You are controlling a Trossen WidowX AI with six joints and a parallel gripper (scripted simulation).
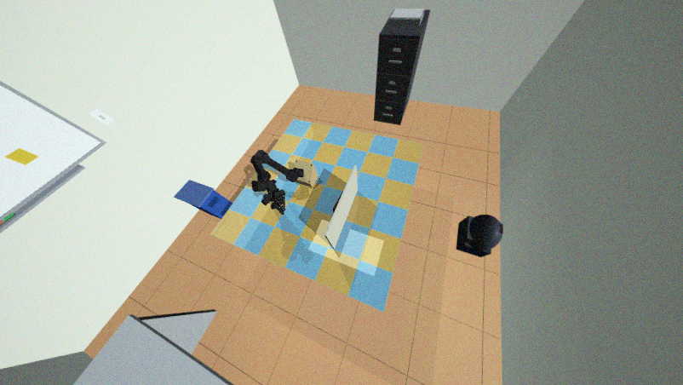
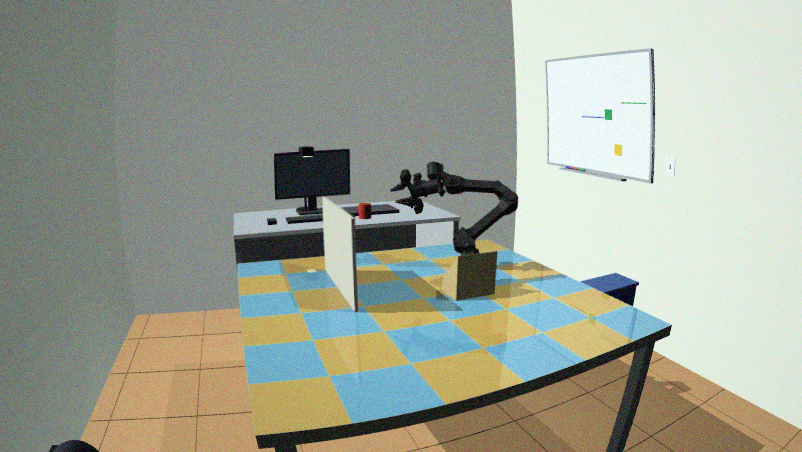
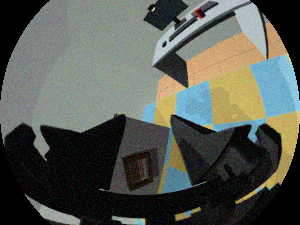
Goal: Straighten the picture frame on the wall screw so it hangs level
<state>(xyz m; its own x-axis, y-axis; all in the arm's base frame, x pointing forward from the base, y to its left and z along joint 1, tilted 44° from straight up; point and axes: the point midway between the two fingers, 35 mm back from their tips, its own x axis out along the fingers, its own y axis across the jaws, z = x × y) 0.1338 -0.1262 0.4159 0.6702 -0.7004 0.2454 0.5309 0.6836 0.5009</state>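
The picture frame (image 3: pixel 128 171) is brown with a dark picture and hangs on the upright pale panel (image 1: pixel 347 200) (image 2: pixel 339 252) (image 3: pixel 145 138). In the wrist view it is tilted against the panel's top edge, its right side higher. The top view shows only a dark sliver of it; in the exterior view it is hidden behind the panel. The screw and notched strip are not visible. My gripper (image 2: pixel 394 195) (image 3: pixel 148 117) is partly open and empty, raised above the table on the frame's side of the panel, well apart from the frame.
The arm stands on a tan block (image 1: pixel 304 173) (image 2: pixel 476 276) on the blue and yellow checkered table (image 1: pixel 370 291) (image 2: pixel 387 393). Behind is a desk (image 2: pixel 252 223) with a monitor (image 2: pixel 312 174) and a red mug (image 2: pixel 364 211). A blue bin (image 1: pixel 217 203) stands beside the table.
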